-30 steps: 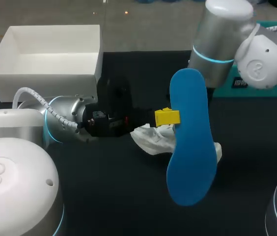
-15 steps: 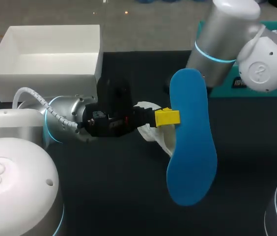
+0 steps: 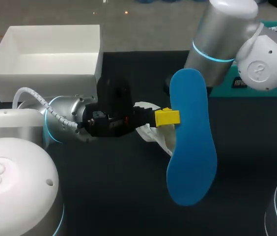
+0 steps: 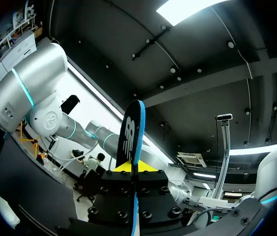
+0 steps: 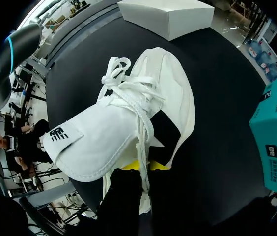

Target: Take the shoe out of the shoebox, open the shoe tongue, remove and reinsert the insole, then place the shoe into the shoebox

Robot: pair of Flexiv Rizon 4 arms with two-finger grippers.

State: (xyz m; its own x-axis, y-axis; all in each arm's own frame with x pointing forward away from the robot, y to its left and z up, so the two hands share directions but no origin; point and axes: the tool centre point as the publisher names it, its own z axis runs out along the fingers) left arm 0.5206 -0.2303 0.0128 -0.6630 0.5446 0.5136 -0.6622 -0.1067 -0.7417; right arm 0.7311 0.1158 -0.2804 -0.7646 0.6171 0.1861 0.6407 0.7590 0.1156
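The blue insole (image 3: 191,147) is seen closest of all. It is held up on its edge, out of the shoe. It is pinched near its middle by the left gripper (image 3: 167,118), whose yellow tips are pressed onto it from both sides. It is likely held up high like this so that it can be lined up and slid back into the shoe. That is judged to be the step in hand.

Just behind the insole, the white shoe (image 5: 143,108) is found over the black table (image 3: 104,196). Its laces are loose and its tongue is folded out wide, so the hole on top is left open for the insole. The shoe is gripped by the right gripper (image 5: 144,165). The two yellow tips are squeezed together on the laced edge beside the hole, it seems, though that spot is partly hidden by the laces. The shoe is probably held this way so that it is kept steady while the insole is pushed in.

Farther back, at the far left of the table, the white shoebox (image 3: 45,78) is set with no lid on it. Nothing is seen inside it; only its white walls and floor are shown. It is placed well apart from the shoe, so room is left for the work. It is ready for the shoe at the end.

A teal box (image 5: 273,137) is laid at the far right side. Part of its inside is shown, with something white in it.
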